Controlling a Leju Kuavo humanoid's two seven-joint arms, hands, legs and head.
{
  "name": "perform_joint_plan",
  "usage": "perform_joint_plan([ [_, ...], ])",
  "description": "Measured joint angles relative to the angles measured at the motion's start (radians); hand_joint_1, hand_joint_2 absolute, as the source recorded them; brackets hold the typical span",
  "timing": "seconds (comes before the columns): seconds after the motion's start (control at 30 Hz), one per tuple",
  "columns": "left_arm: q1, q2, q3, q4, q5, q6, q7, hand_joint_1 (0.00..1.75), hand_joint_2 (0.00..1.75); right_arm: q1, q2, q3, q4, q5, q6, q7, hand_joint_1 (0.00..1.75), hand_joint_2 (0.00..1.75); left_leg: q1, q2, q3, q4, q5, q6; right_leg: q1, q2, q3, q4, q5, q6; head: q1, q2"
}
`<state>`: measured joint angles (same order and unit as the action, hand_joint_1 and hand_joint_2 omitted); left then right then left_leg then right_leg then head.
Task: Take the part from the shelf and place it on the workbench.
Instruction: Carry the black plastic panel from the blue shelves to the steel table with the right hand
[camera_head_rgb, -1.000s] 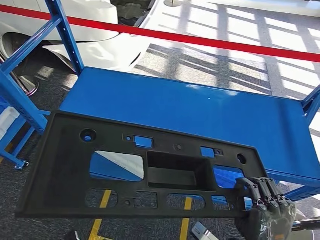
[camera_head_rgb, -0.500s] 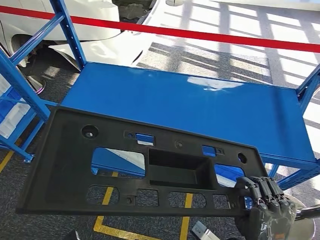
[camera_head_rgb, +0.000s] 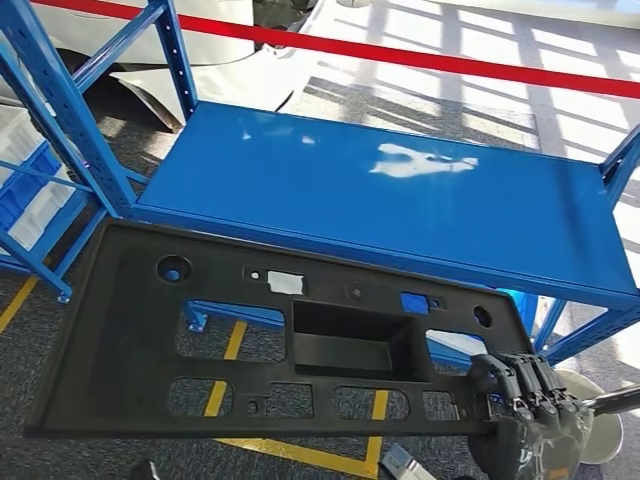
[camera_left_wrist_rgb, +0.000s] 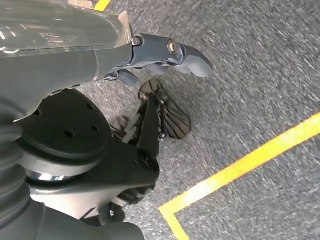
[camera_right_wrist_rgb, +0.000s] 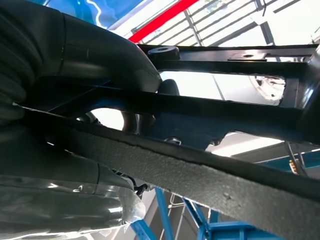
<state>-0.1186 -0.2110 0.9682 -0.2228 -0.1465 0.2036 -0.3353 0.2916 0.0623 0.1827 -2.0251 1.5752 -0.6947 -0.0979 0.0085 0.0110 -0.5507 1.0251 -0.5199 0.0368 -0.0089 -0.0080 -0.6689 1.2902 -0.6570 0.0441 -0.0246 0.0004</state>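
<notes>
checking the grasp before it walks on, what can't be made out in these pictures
- Right hand: head view, its lower part is cut off by the frame edge; fingers hook over the black panel.
- Right wrist view: the panel hides the fingers.
- Left hand: left wrist view shows it above grey floor; its fingers can be made out.

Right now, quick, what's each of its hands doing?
Left hand: holding nothing; its fingers are held out, slightly bent.
Right hand: grips the black part at its near corner.

Floor (camera_head_rgb: 113, 150): grey carpet, yellow line (camera_head_rgb: 302, 452) at 6 o'clock.
Barrier: red tape (camera_head_rgb: 453, 58) at 12 o'clock.
Light: sunlit stripes (camera_head_rgb: 483, 90) at 1 o'clock.
</notes>
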Motion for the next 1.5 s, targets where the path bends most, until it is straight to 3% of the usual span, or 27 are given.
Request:
perform_joint_plan([
  [0.07, 0.000, 0.000, 0.000, 0.000, 0.000, -0.001, 0.000, 0.00, 1.75, 0.000, 0.000, 0.000, 0.000, 0.000, 0.000, 0.000, 1.75, 1.75, -0.007, 0.001, -0.024, 0.001, 0.019, 0.001, 0.001, 0.001, 0.047, -0.016, 0.044, -0.007, 0.000, 0.000],
  [0.13, 0.000, -0.001, 0.000, 0.000, 0.000, -0.002, 0.000, 0.00, 1.75, -0.002, 0.000, 0.000, 0.000, 0.000, 0.000, 0.002, 1.75, 1.75, -0.013, 0.000, -0.041, 0.001, 0.036, 0.000, 0.008, 0.006, 0.151, -0.153, 0.088, -0.024, -0.001, 0.000],
  [0.2, 0.000, -0.002, 0.000, 0.000, 0.000, -0.002, -0.001, 0.00, 1.75, -0.006, -0.001, 0.001, -0.001, 0.000, 0.000, 0.005, 1.75, 1.75, -0.014, 0.000, -0.049, 0.001, 0.053, -0.008, 0.016, 0.011, 0.239, -0.290, 0.087, -0.039, -0.002, 0.000],
  [0.23, 0.000, -0.002, 0.000, 0.000, 0.000, -0.003, -0.001, 0.00, 1.75, -0.007, -0.001, 0.002, -0.001, 0.000, 0.000, 0.008, 1.75, 1.75, -0.013, 0.000, -0.053, 0.000, 0.061, -0.013, 0.021, 0.012, 0.256, -0.323, 0.081, -0.043, -0.002, 0.000],
  [0.3, 0.001, -0.001, 0.000, 0.000, 0.000, -0.003, -0.001, 0.00, 1.75, -0.008, -0.002, 0.004, -0.002, 0.000, 0.000, 0.011, 1.75, 1.75, -0.008, -0.001, -0.065, 0.000, 0.072, -0.025, 0.022, 0.009, 0.250, -0.341, 0.093, -0.050, -0.001, 0.000],
  [0.33, 0.001, -0.001, 0.000, 0.000, 0.000, -0.003, -0.001, 0.00, 1.75, -0.008, -0.002, 0.005, -0.002, 0.000, 0.000, 0.012, 1.75, 1.75, -0.007, -0.003, -0.073, 0.008, 0.056, -0.030, 0.021, 0.007, 0.240, -0.345, 0.103, -0.057, -0.002, 0.000],
  [0.4, 0.001, 0.000, 0.000, 0.000, 0.000, -0.002, -0.001, 0.00, 1.75, -0.009, -0.002, 0.006, -0.001, 0.000, 0.000, 0.012, 1.75, 1.75, -0.006, -0.006, -0.094, 0.074, -0.030, -0.040, 0.016, 0.002, 0.213, -0.348, 0.127, -0.067, -0.003, 0.000],
  [0.47, 0.000, 0.000, 0.000, 0.000, 0.000, -0.002, -0.001, 0.00, 1.75, -0.008, -0.002, 0.007, -0.001, 0.000, 0.000, 0.013, 1.75, 1.75, -0.005, -0.006, -0.115, 0.195, -0.119, -0.047, 0.017, -0.001, 0.181, -0.340, 0.146, -0.070, -0.004, 0.000],
  [0.5, 0.000, 0.001, 0.000, 0.000, 0.000, -0.002, -0.001, 0.00, 1.75, -0.008, -0.002, 0.007, -0.001, 0.000, 0.000, 0.014, 1.75, 1.75, -0.004, -0.006, -0.119, 0.247, -0.132, -0.049, 0.017, -0.002, 0.164, -0.334, 0.155, -0.070, -0.004, 0.000],
  [0.53, 0.000, 0.001, 0.000, 0.000, 0.000, -0.002, -0.001, 0.00, 1.75, -0.008, -0.003, 0.007, -0.001, 0.000, 0.000, 0.016, 1.75, 1.75, -0.002, -0.006, -0.112, 0.274, -0.121, -0.052, 0.016, -0.003, 0.145, -0.327, 0.163, -0.069, -0.004, 0.000],
  [0.57, 0.000, 0.001, 0.000, 0.000, 0.000, -0.002, -0.001, 0.00, 1.75, -0.008, -0.003, 0.007, -0.001, 0.000, 0.000, 0.018, 1.75, 1.75, 0.000, -0.006, -0.091, 0.268, -0.092, -0.054, 0.016, -0.004, 0.126, -0.318, 0.170, -0.066, -0.004, 0.000],
  [0.63, 0.000, 0.002, 0.000, 0.000, 0.000, -0.002, -0.001, 0.00, 1.75, -0.008, -0.003, 0.007, -0.001, 0.000, 0.000, 0.020, 1.75, 1.75, 0.005, -0.006, -0.007, 0.165, -0.043, -0.058, 0.015, -0.004, 0.090, -0.293, 0.180, -0.059, -0.004, 0.000],
  [0.7, 0.000, 0.002, 0.000, 0.000, 0.000, -0.002, -0.001, 0.00, 1.75, -0.008, -0.003, 0.007, -0.002, 0.000, 0.000, 0.020, 1.75, 1.75, 0.007, -0.007, 0.077, 0.035, -0.052, -0.053, 0.017, -0.003, 0.062, -0.267, 0.187, -0.050, -0.003, 0.000],
  [0.73, 0.000, 0.002, 0.000, 0.000, 0.000, -0.002, -0.002, 0.00, 1.75, -0.008, -0.003, 0.007, -0.003, 0.000, 0.000, 0.020, 1.75, 1.75, 0.006, -0.007, 0.096, -0.001, -0.064, -0.049, 0.019, -0.003, 0.052, -0.258, 0.193, -0.044, -0.003, 0.000],
  [0.8, 0.000, 0.001, 0.000, 0.000, 0.000, -0.001, -0.002, 0.00, 1.75, -0.008, -0.003, 0.007, -0.003, 0.000, 0.000, 0.020, 1.75, 1.75, 0.005, -0.007, 0.092, -0.017, -0.064, -0.033, 0.017, -0.001, 0.040, -0.252, 0.205, -0.032, -0.002, 0.000],
  [0.83, 0.000, 0.001, 0.000, 0.000, 0.000, -0.001, -0.002, 0.00, 1.75, -0.007, -0.003, 0.006, -0.003, 0.000, 0.000, 0.020, 1.75, 1.75, 0.005, -0.005, 0.084, -0.017, -0.056, -0.022, 0.015, 0.000, 0.034, -0.245, 0.195, -0.026, -0.002, 0.000],
  [0.9, 0.000, 0.000, 0.000, 0.000, 0.000, -0.001, -0.002, 0.00, 1.75, -0.007, -0.003, 0.006, -0.003, 0.000, 0.000, 0.021, 1.75, 1.75, 0.006, -0.001, 0.063, -0.019, -0.036, -0.004, 0.011, 0.003, 0.015, -0.187, 0.121, -0.015, 0.001, 0.000],
  [0.97, -0.001, 0.000, 0.000, 0.000, 0.000, -0.001, -0.002, 0.00, 1.75, -0.006, -0.004, 0.007, -0.003, 0.000, 0.000, 0.024, 1.75, 1.75, 0.002, 0.002, 0.037, -0.017, -0.015, 0.002, 0.008, 0.004, -0.009, -0.067, 0.028, -0.008, 0.002, 0.000],
  [1.0, 0.000, 0.000, 0.000, 0.000, 0.000, -0.001, -0.002, 0.00, 1.75, -0.006, -0.004, 0.007, -0.003, 0.000, 0.000, 0.027, 1.75, 1.75, -0.001, 0.003, 0.024, -0.016, -0.005, 0.004, 0.007, 0.003, -0.014, -0.013, 0.009, -0.006, 0.002, 0.000],
  [1.07, 0.000, 0.000, 0.000, 0.000, 0.000, -0.001, -0.002, 0.00, 1.75, -0.006, -0.004, 0.007, -0.003, 0.000, 0.000, 0.033, 1.75, 1.75, -0.006, 0.005, -0.002, -0.014, 0.014, 0.005, 0.007, 0.004, 0.015, 0.014, 0.041, -0.009, 0.002, 0.000],
  [1.1, -0.001, 0.000, 0.000, 0.000, 0.000, -0.001, -0.002, 0.00, 1.75, -0.007, -0.004, 0.008, -0.003, 0.000, 0.000, 0.039, 1.75, 1.75, -0.008, 0.005, -0.013, -0.014, 0.024, 0.005, 0.008, 0.005, 0.055, -0.026, 0.073, -0.014, 0.002, 0.000],
  [1.17, -0.001, -0.001, 0.000, 0.000, 0.000, -0.001, -0.002, 0.00, 1.75, -0.009, -0.004, 0.014, -0.006, -0.001, 0.000, 0.062, 1.75, 1.75, -0.013, 0.003, -0.028, -0.013, 0.040, 0.003, 0.013, 0.010, 0.168, -0.182, 0.106, -0.031, 0.002, 0.000],
  [1.23, -0.001, -0.002, 0.001, 0.000, 0.000, -0.001, -0.003, 0.00, 1.75, -0.012, -0.006, 0.025, -0.012, -0.011, 0.000, 0.090, 1.75, 1.75, -0.014, 0.002, -0.037, -0.013, 0.055, -0.006, 0.020, 0.013, 0.248, -0.309, 0.094, -0.045, 0.001, 0.000],
  [1.33, -0.001, -0.001, 0.001, 0.000, 0.000, 0.002, -0.005, 0.00, 1.75, -0.012, -0.011, 0.042, -0.020, -0.052, 0.000, 0.102, 1.75, 1.75, -0.011, 0.001, -0.053, -0.010, 0.062, -0.023, 0.021, 0.011, 0.253, -0.353, 0.097, -0.059, 0.000, 0.000],
  [1.4, -0.001, 0.000, 0.001, 0.000, 0.000, 0.004, -0.007, 0.00, 1.75, -0.010, -0.012, 0.045, -0.021, -0.100, 0.000, 0.070, 1.75, 1.75, -0.010, -0.002, -0.074, 0.039, 0.005, -0.033, 0.017, 0.007, 0.237, -0.360, 0.113, -0.072, 0.000, 0.000],
  [1.47, -0.001, 0.001, 0.001, 0.000, 0.000, 0.005, -0.009, 0.00, 1.75, -0.006, -0.011, 0.044, -0.021, -0.150, 0.000, 0.018, 1.75, 1.75, -0.007, -0.004, -0.108, 0.157, -0.081, -0.040, 0.019, 0.004, 0.216, -0.355, 0.127, -0.078, -0.001, 0.000],
  [1.5, -0.001, 0.001, 0.001, 0.000, 0.000, 0.005, -0.009, 0.00, 1.75, -0.002, -0.007, 0.040, -0.021, -0.175, 0.000, -0.019, 1.75, 1.75, -0.006, -0.004, -0.122, 0.218, -0.105, -0.043, 0.020, 0.003, 0.205, -0.351, 0.132, -0.078, -0.001, 0.000],
])
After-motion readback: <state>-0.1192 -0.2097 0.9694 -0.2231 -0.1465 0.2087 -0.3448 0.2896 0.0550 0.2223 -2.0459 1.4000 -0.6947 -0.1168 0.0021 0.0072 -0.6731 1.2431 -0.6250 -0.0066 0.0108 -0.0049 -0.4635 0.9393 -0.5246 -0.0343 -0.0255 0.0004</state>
